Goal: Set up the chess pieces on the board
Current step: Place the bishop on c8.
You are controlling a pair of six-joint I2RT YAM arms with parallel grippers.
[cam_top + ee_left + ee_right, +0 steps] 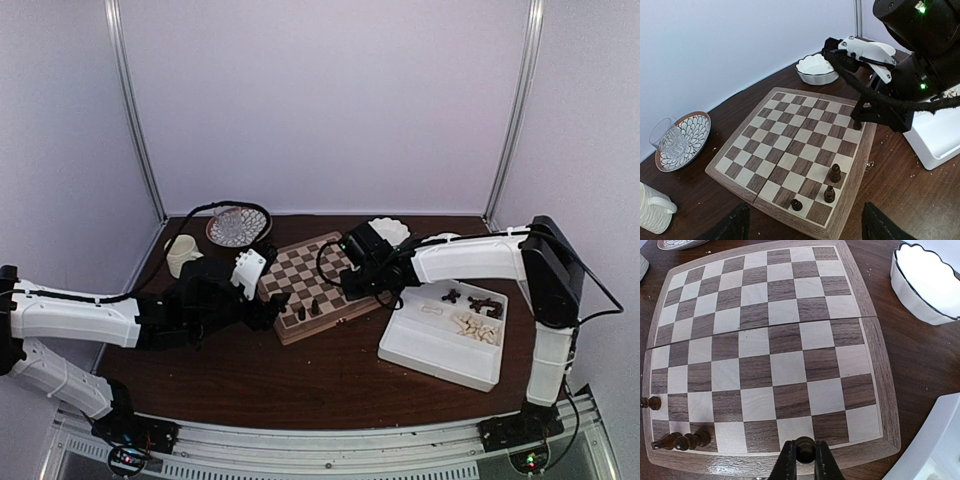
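Right pincer (pixel 804 462) is clamped on a dark piece (pixel 805 447), fingers tight on either side of its round head. It hangs over a square in the outer row of the board (pixel 770 340), on the side that faces the white tray (pixel 440 355). Whether the foot of that piece touches the wood, I cannot tell.

Over at the next corner, three dark pieces (pixel 829 194) stand upright on the squares. Two are side by side in the outer row and the third is a little apart.

Left pincer (pixel 272 308) hangs high over the board's edge by that corner. Its fingers (pixel 735 225) are spread well apart and grip nothing.

In the tray, pale pieces (pixel 475 325) lie heaped in one compartment and a few dark ones (pixel 485 303) in the one behind it.

Round the board on the brown bench (pixel 250 380): a scalloped white bowl (pixel 816 70) just past the far corner, a patterned plate (pixel 695 131) with a glass (pixel 667 140) on it, and a ribbed mug (pixel 652 212).
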